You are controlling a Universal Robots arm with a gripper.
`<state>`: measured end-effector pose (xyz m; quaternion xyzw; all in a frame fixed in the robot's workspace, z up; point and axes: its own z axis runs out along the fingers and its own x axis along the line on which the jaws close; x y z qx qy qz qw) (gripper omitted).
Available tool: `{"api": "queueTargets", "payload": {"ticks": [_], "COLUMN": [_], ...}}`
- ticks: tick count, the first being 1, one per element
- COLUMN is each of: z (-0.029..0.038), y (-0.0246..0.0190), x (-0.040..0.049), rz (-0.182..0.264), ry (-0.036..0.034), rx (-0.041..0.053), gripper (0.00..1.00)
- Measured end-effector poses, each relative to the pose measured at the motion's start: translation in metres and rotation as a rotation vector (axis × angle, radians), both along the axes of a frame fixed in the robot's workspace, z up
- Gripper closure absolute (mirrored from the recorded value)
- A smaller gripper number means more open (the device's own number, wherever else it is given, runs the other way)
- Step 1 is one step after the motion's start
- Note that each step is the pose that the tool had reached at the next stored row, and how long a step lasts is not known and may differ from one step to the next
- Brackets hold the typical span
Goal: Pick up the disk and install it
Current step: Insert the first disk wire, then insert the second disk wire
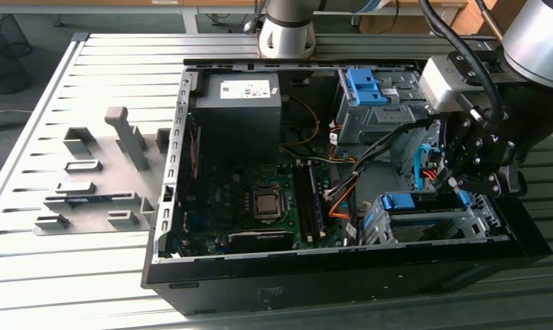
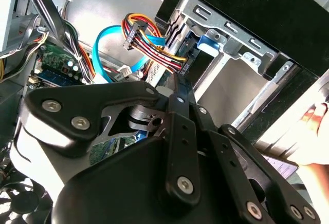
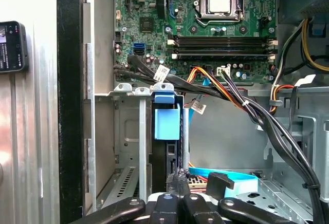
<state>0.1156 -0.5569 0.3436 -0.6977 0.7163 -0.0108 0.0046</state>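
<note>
My gripper (image 1: 466, 184) hangs inside the open computer case (image 1: 257, 289), just above the drive cage (image 1: 441, 227); my fingers (image 3: 177, 180) are pressed together, gripping nothing; the disk (image 3: 167, 124), in its blue carrier, sits upright in that cage, beside the motherboard (image 3: 205, 23).

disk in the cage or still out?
In. The disk's blue carrier sits in a slot of the metal drive cage; the gripper is right at it.
</note>
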Motion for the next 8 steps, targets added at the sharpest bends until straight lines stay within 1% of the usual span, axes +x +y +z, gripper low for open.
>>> {"api": "queueTargets", "payload": {"ticks": [8], "z": [0.0000], "y": [0.0000], "x": [0.0000], "rz": [0.000], "ry": [0.0000], "rx": [0.0001], "gripper": [0.89]}}
